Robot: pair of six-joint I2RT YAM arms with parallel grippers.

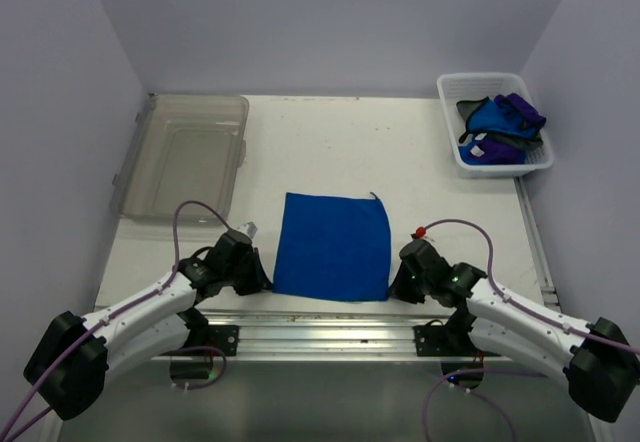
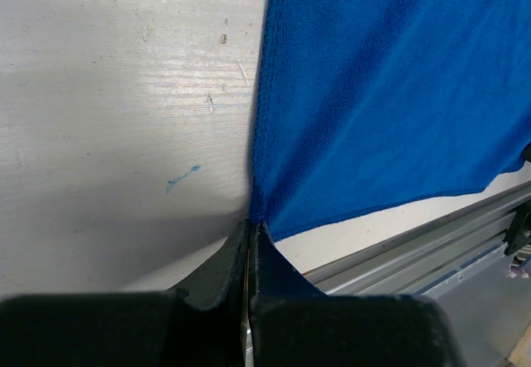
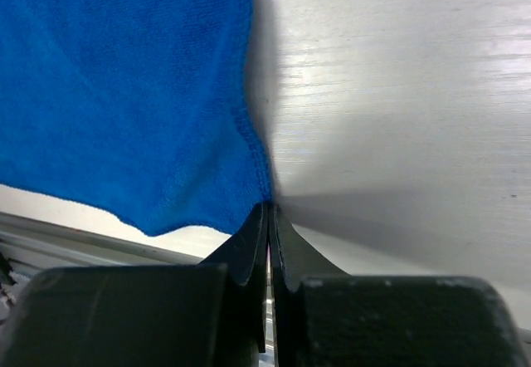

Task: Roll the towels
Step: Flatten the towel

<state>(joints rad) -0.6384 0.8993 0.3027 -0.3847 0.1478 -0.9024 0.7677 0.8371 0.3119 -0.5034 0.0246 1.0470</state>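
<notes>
The left gripper [image 2: 250, 227] and the right gripper [image 3: 267, 211] each pinch a near corner of the blue towel [image 1: 333, 247], lying toward 12 o'clock.

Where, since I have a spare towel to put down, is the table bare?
Bare: the far middle between the clear tub and white basket; right of the spread towel. Crowded: the near edge, where jaws pinch the towel's corners.

Towel [image 1: 333, 247] plain royal blue — table [image 1: 330, 147] white, basket [image 1: 503, 170] white.
</notes>
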